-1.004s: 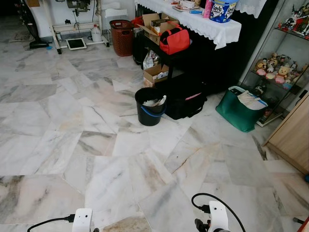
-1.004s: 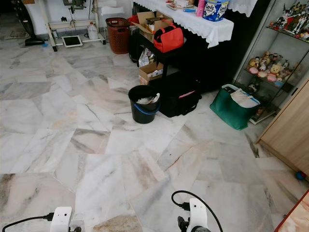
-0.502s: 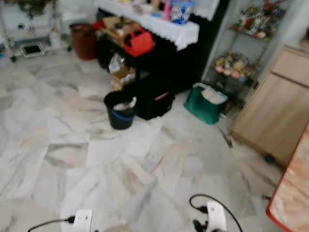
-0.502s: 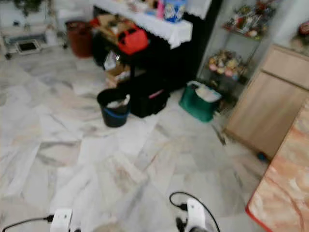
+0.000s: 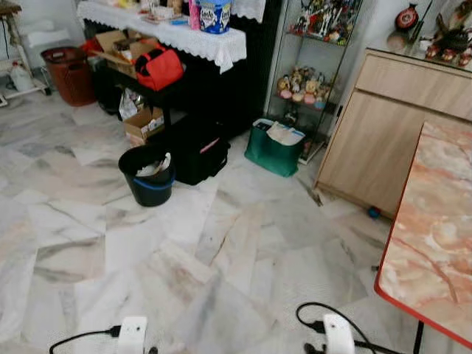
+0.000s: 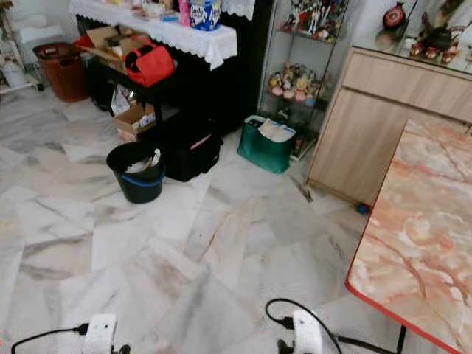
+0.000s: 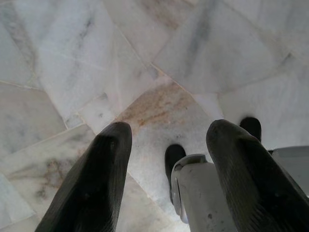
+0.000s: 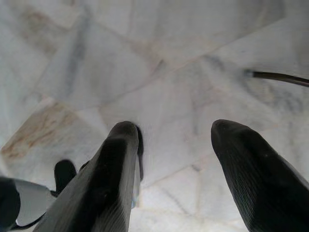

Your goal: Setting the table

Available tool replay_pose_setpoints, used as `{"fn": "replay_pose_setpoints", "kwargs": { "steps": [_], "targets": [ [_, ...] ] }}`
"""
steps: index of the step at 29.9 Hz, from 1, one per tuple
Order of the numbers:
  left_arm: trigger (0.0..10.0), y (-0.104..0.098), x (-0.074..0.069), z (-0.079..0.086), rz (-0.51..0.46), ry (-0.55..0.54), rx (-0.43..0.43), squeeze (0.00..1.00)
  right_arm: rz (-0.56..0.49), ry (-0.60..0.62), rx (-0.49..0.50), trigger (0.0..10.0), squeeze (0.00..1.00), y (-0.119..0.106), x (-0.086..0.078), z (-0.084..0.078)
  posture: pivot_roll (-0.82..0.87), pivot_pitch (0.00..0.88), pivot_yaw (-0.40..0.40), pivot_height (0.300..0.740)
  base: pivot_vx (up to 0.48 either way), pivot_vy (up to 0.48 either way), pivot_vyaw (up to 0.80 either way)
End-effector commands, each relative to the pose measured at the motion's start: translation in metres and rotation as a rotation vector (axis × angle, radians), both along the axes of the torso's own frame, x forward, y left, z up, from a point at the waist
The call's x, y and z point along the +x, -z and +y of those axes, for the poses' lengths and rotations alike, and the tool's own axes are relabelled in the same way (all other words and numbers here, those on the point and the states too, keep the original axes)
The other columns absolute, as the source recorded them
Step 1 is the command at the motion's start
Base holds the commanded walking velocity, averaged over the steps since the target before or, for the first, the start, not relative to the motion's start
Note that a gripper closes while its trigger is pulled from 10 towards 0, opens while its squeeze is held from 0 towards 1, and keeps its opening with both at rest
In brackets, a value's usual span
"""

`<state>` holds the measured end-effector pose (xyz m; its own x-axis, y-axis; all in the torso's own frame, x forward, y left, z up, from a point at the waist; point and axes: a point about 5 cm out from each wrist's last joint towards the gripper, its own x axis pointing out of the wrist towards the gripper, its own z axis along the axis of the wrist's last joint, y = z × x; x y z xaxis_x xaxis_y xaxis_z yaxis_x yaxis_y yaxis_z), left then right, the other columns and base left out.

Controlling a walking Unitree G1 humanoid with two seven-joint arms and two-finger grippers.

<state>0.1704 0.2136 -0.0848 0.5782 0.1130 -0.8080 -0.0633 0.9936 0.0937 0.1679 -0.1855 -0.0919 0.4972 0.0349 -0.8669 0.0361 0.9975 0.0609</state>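
A table (image 5: 435, 243) with a pink marble top and a red rim stands at the right; the part in view is bare. Both arms hang low: the white wrist of the left arm (image 5: 131, 335) and of the right arm (image 5: 337, 336) show at the bottom edge of the eye views. In the left wrist view my left gripper (image 7: 166, 140) is open over the marble floor, with nothing between its black fingers. In the right wrist view my right gripper (image 8: 176, 140) is open too and holds nothing. A thin dark table leg (image 8: 280, 77) crosses that view's edge.
A black bucket (image 5: 147, 175) stands on the floor ahead left, next to a black bag (image 5: 195, 151). Behind are a dark table with a lace cloth (image 5: 173, 33), a red bag (image 5: 158, 68) and boxes. A green bag (image 5: 273, 147) and a wooden cabinet (image 5: 372, 125) stand ahead right.
The camera has swung to the right: the bucket and bags shifted left in the picture, and the cabinet and marble table came into view. Both arms still hang low.
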Motion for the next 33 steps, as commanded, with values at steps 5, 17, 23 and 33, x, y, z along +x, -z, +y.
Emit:
{"fn": "replay_pose_setpoints", "kwargs": {
  "steps": [5,17,23,33],
  "targets": [
    [10.0,0.000,0.002,-0.004,-0.009,0.013,-0.011,0.00,-0.015,-0.006,-0.001,10.0,0.00,-0.003,0.006,0.000,0.11,0.000,-0.074,0.740,0.000,0.000,-0.63],
    [10.0,0.000,0.003,-0.004,-0.003,0.009,0.002,0.00,-0.039,0.003,0.001,10.0,0.00,-0.007,0.015,-0.003,0.11,0.000,-0.073,0.740,0.000,0.000,-0.46],
    [10.0,0.000,0.002,-0.003,-0.005,-0.004,0.006,0.00,-0.030,0.020,0.002,10.0,0.00,-0.004,0.006,-0.010,0.10,0.000,-0.075,0.740,0.000,-0.371,0.00],
    [10.0,0.002,-0.007,0.003,0.011,-0.019,0.001,0.00,-0.021,0.029,-0.002,10.0,0.00,-0.003,0.004,-0.012,0.08,0.000,-0.068,0.740,0.000,-0.480,0.00]
  ]
}}
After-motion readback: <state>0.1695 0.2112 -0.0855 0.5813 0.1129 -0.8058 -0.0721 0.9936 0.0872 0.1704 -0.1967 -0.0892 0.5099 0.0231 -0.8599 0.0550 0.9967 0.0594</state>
